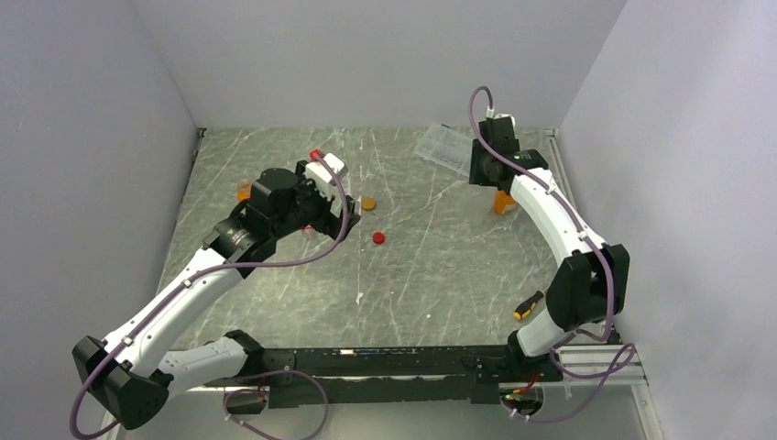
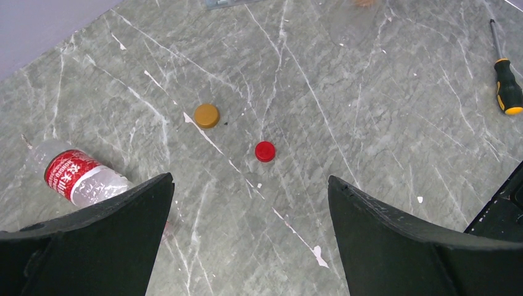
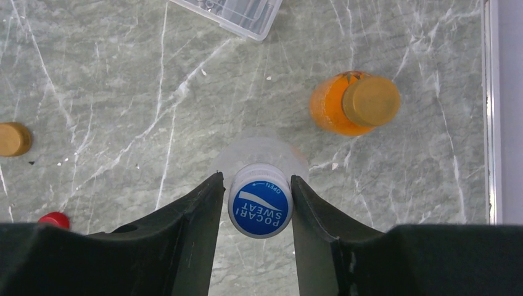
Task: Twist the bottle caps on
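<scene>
My right gripper [image 3: 257,179] stands over a small pale bottle [image 3: 262,154] that is upright. Its jaws flank the blue cap [image 3: 260,208] on that bottle; a thin gap shows at the left jaw, so it is open. Beside it stands an orange bottle [image 3: 336,114] with a gold cap [image 3: 370,100] on top. My left gripper [image 2: 250,179] hangs wide open and holds nothing. Ahead of it lie a loose gold cap [image 2: 206,115] and a red cap [image 2: 265,151]. A clear bottle with a red label [image 2: 80,177] lies on its side by the left finger. A second orange bottle [image 1: 244,191] stands behind the left arm.
A clear flat compartment box [image 1: 446,147] lies at the back right. A yellow-and-black screwdriver [image 1: 529,304] lies near the right arm's base. Grey walls close the table on three sides, and a metal rail [image 3: 487,111] runs along its right edge.
</scene>
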Robot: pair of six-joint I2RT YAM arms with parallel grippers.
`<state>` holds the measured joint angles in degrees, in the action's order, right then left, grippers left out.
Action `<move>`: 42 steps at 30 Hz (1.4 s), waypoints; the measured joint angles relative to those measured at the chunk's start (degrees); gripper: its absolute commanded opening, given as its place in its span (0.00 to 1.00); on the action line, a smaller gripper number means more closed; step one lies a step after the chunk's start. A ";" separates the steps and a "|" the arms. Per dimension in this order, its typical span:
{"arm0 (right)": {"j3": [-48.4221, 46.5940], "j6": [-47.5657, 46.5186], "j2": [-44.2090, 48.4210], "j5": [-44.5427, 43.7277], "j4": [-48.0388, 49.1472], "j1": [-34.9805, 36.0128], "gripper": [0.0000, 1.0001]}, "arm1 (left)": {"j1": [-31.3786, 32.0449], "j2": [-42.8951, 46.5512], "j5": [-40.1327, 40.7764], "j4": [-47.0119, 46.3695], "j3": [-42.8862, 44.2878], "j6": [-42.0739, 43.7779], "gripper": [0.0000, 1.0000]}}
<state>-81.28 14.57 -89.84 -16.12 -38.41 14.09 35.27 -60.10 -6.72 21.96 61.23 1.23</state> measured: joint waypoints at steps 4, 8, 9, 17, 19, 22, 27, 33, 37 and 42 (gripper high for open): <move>0.09 0.00 0.02 0.20 0.02 -0.02 0.49 | 0.00 -0.04 -0.11 0.02 -0.13 -0.02 0.99; 0.13 0.02 0.04 0.22 -0.13 -0.02 0.53 | 0.00 -0.04 -0.13 0.02 -0.15 -0.02 1.00; 0.13 0.02 0.04 0.22 -0.15 -0.02 0.54 | 0.00 -0.07 -0.13 0.02 -0.15 -0.02 0.99; 0.04 0.24 0.07 0.22 -2.01 -0.02 0.67 | 0.00 -0.07 -0.11 0.04 -0.15 -1.51 0.99; -0.09 0.42 0.13 0.22 -2.38 -0.02 0.72 | 0.00 -0.09 -0.09 0.04 -0.15 -2.01 1.00; -0.55 0.92 1.01 0.39 -3.26 -0.02 0.81 | -0.04 -0.22 0.92 0.20 -0.13 -3.02 0.99; -3.39 1.99 4.11 0.83 -5.99 -0.02 0.89 | -1.40 -2.01 6.62 2.97 1.31 -6.80 0.99; -5.79 3.69 11.43 2.14 -8.76 -0.02 0.90 | -8.66 -5.49 13.66 7.67 4.17 -13.51 0.99; -5.79 5.03 17.81 5.03 -9.46 0.50 0.90 | -15.06 -8.81 14.71 8.83 4.13 -18.43 0.99; -5.44 6.67 23.30 8.90 -9.53 3.52 0.89 | -19.98 -16.31 13.97 7.26 3.54 -21.77 0.98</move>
<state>-86.72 21.23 -66.54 -7.22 -47.94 17.61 15.29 -76.40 7.25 29.21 64.77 -20.53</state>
